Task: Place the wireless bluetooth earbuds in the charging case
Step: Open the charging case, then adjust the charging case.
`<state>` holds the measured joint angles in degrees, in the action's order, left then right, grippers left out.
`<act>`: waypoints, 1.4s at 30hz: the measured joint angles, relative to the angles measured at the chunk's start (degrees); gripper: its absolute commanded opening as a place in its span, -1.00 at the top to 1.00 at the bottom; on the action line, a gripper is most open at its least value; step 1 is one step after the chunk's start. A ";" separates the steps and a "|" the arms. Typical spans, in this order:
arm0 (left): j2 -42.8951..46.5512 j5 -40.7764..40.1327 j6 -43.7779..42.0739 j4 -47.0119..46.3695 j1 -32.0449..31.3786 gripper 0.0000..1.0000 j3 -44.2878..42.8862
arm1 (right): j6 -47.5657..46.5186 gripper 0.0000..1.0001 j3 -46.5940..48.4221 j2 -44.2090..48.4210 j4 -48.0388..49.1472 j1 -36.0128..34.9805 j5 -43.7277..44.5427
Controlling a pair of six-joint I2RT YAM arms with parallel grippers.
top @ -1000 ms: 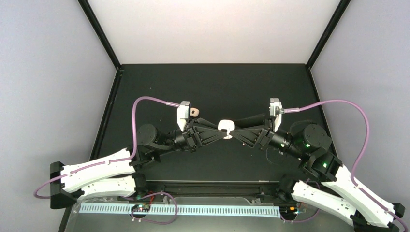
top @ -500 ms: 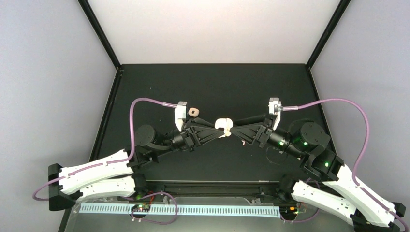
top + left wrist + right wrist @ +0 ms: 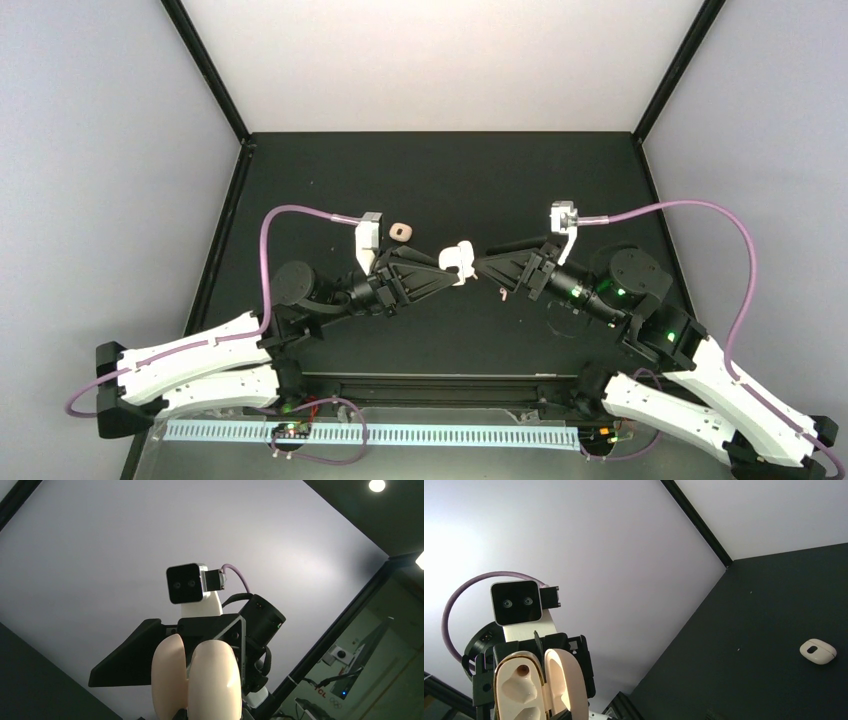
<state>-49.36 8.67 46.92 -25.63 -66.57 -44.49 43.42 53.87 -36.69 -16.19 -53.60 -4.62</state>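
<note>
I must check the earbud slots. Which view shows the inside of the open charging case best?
Right wrist: the charging case opens toward it, showing a moulded hollow. Left wrist shows only its smooth back; top external shows it tiny.

the overhead view is evenly and softly lit and sharp throughout. the plain white back wall (image 3: 440, 60) is nearly blown out, while the matte black counter (image 3: 440, 180) swallows light and shows only faint, soft-edged shadows. small green indicator lights (image 3: 620, 293) glow on the white right arm (image 3: 700, 370). in the left wrist view a round ceiling lamp (image 3: 376, 485) flares at the top right, and the glossy cream clamshell case (image 3: 212, 680), very close to the lens, looks slightly soft with a pale sheen. in the right wrist view the pale grey side wall (image 3: 454, 545) glares brightest at the left.
</note>
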 measured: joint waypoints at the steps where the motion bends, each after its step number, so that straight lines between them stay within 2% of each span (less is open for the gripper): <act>1: 0.09 -0.24 -0.07 0.17 0.00 0.97 0.02 | -0.02 -0.42 0.02 0.02 -0.11 0.00 0.04; 6: 3.06 -2.40 -0.76 0.50 -0.28 0.97 2.54 | -0.31 -0.49 0.00 1.05 -1.68 0.00 1.07; 11: 7.41 -4.66 -1.60 0.26 -0.31 0.97 5.18 | -1.38 -0.47 -0.20 3.02 -2.60 0.04 0.68; 22: 7.63 -5.44 -1.66 -6.34 -0.31 0.97 10.69 | -1.38 -0.35 -1.99 1.29 5.05 0.04 -11.50; 32: 3.80 -2.93 -0.63 -12.24 -0.31 0.97 10.78 | -2.56 -0.02 0.85 -2.93 4.04 0.04 -12.57; 42: 1.79 -0.70 0.46 -16.17 -0.31 0.97 10.78 | -2.43 0.17 0.85 -2.91 4.94 0.04 -12.50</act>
<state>-47.57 7.97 47.37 -41.80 -66.87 -33.71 40.99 54.72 -39.59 -11.25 -53.56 -17.12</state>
